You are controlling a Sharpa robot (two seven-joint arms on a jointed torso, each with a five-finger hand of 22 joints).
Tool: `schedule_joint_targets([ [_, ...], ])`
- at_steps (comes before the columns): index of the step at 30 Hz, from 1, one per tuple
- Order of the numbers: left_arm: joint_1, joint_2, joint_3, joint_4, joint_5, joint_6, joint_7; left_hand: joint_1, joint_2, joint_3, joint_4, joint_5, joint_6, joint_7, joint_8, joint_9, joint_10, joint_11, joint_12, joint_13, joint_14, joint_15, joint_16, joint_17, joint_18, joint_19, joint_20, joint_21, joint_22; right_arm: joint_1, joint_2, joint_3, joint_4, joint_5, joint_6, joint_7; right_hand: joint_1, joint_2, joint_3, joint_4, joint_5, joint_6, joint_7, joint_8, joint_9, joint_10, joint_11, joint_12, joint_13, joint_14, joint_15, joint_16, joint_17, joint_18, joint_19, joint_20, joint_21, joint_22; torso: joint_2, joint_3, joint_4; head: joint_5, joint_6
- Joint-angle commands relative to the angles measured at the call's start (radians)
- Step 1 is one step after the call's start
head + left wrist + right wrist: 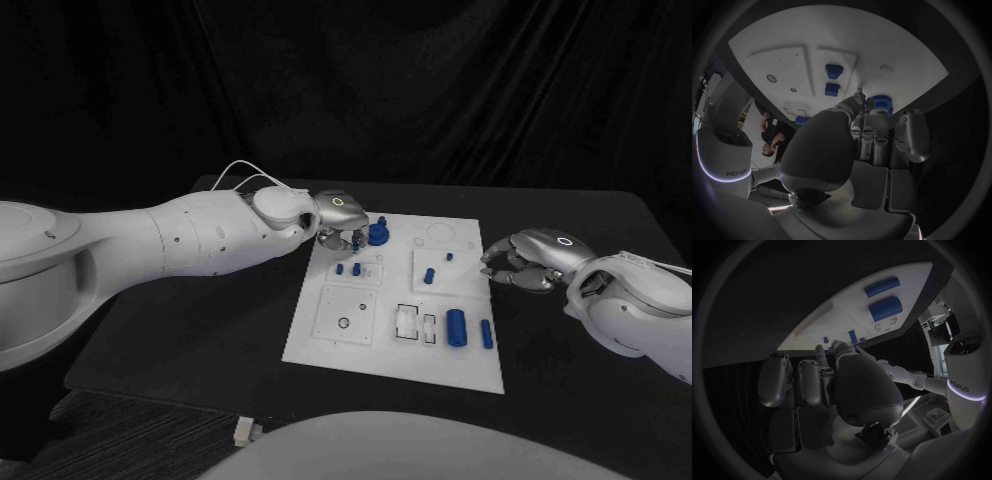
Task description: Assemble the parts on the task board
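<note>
The white task board (pixel 378 345) lies mid-table. A round blue part (pixel 378 234) stands at its far left corner, and my left hand (pixel 342 226) has its fingertips just beside it. The left wrist view has this part (pixel 882 104) just past the fingertips (pixel 877 116). Two small blue pegs (pixel 348 268) stand in a block nearby and appear again (pixel 833 80). Two blue cylinders (pixel 456 327) lie near the board's right front. My right hand (pixel 522 263) hovers at the board's right edge with fingers curled in, and nothing shows in them.
More small blue pegs (pixel 431 273) stand in the board's middle, and a round recess (pixel 343 322) sits in its left front plate. Black table (pixel 188 330) lies bare on both sides of the board. A small white object (pixel 244 432) rests at the table's front edge.
</note>
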Motion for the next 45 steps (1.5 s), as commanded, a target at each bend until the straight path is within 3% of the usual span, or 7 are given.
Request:
schedule_joint_targets([
  [1,-0.002,0.002,0.001,0.0,-0.002,0.013,0.002,-0.007,-0.005,0.0,0.002,-0.004,-0.005,0.0,-0.004,-0.001,0.006,0.003,-0.002,-0.001,-0.006,0.0,-0.004,-0.001,-0.011,-0.007,0.003,-0.003,0.166,-0.002,0.0,0.001,0.0,-0.002,0.0,-0.004,0.004,-0.008,0.004,0.001,0.005,0.008,0.002,0.0,-0.001,0.06,0.008,-0.005,0.175,0.042,0.007,-0.002,-0.001,0.007,0.018,0.006,-0.003,0.17,0.001,-0.0002,0.0,0.0,0.0],
  [28,-0.007,0.009,0.001,-0.005,-0.002,0.022,0.009,-0.005,-0.005,0.001,0.002,-0.003,-0.006,0.0,-0.005,-0.002,0.007,0.003,-0.003,-0.001,-0.015,0.0,-0.014,-0.016,-0.009,-0.013,0.003,-0.014,0.163,-0.003,0.0,0.001,0.0,-0.002,0.003,-0.005,0.005,-0.008,0.006,0.0,0.005,0.008,0.002,-0.001,-0.002,0.06,0.008,-0.005,0.175,0.041,0.007,-0.003,-0.003,0.008,0.018,0.006,-0.004,0.17,-0.001,0.0,0.0,-0.003,0.0],
  [45,-0.021,0.012,0.001,-0.016,-0.002,0.038,0.007,0.002,-0.006,0.003,0.0,-0.003,0.001,-0.001,-0.004,-0.001,0.005,0.002,-0.007,-0.001,-0.029,0.001,-0.026,-0.033,-0.006,-0.02,0.004,-0.028,0.159,-0.003,-0.001,0.001,0.001,-0.002,0.003,-0.006,0.007,-0.008,0.008,-0.002,0.005,0.008,0.002,-0.001,-0.002,0.059,0.008,-0.005,0.174,0.041,0.008,-0.003,-0.003,0.008,0.018,0.006,-0.005,0.17,0.0,0.0,-0.0002,-0.001,0.0],
])
